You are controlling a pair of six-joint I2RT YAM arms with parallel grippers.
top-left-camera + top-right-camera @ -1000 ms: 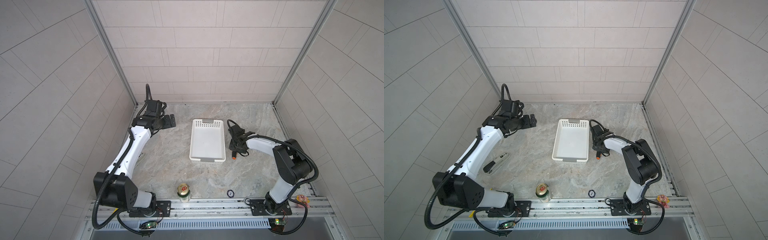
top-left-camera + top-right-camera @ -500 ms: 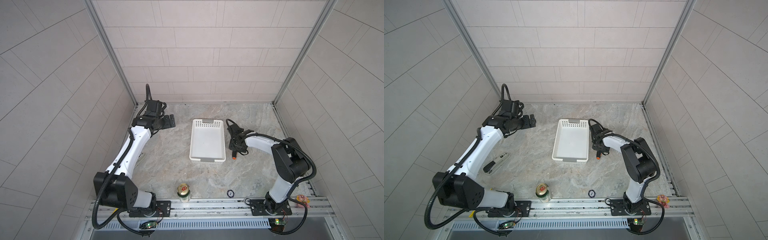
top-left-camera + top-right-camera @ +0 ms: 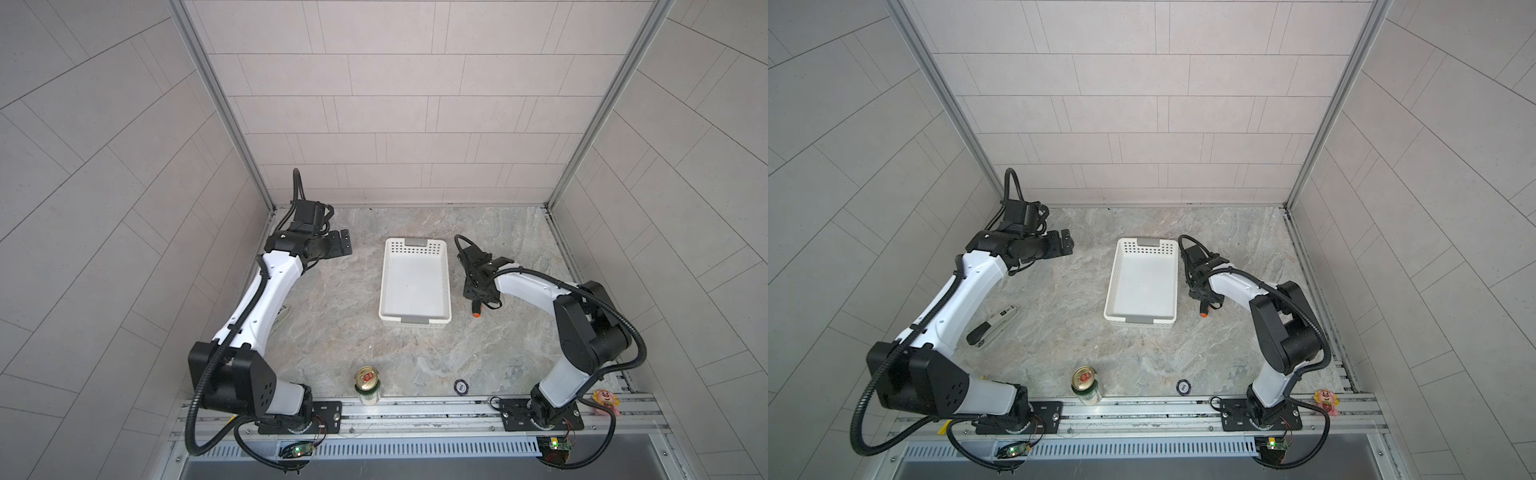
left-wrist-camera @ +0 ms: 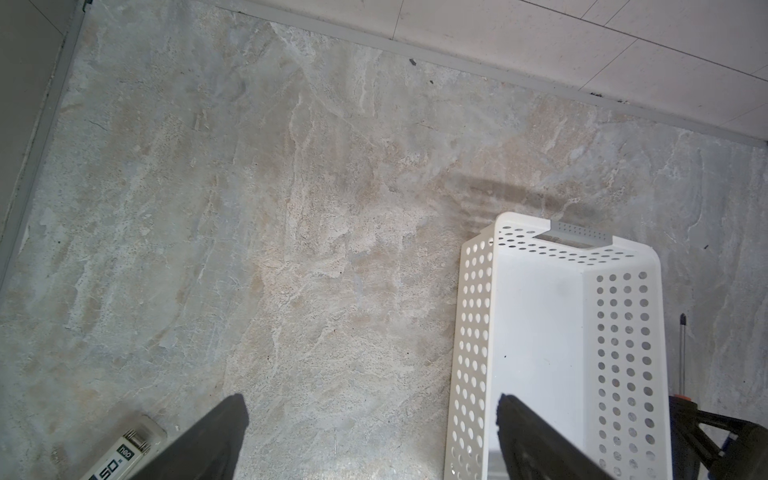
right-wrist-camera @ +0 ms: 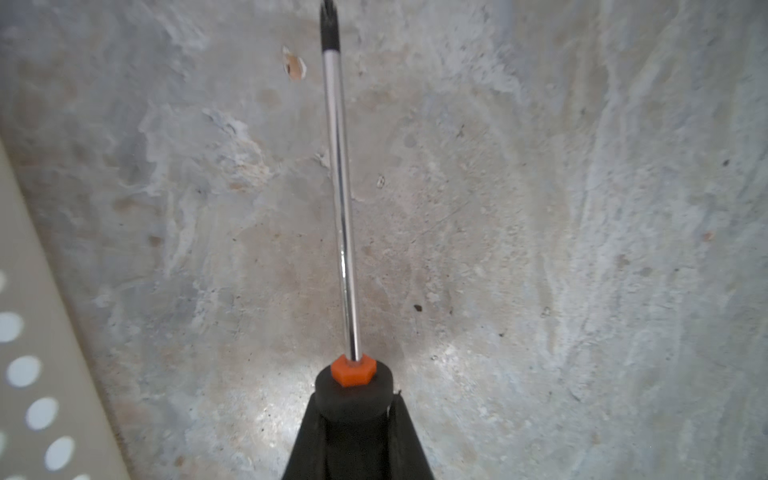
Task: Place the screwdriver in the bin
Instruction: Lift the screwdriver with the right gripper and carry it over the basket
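Right gripper (image 5: 355, 419) clamped on screwdriver (image 5: 341, 216) handle, just beside bin (image 3: 415, 249). Left gripper (image 4: 370, 440) jaws apart, holding nothing.

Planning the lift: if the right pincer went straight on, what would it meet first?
Probably the table: the right pincer, shut on the screwdriver, seems angled down at bare stone. The bin lies off to the side. Depth is unclear.

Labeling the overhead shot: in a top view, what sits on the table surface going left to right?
In a top view: stapler → can → bin → small round disc → screwdriver, held in the shut right gripper. The left gripper hangs open, above the table, left of the bin.
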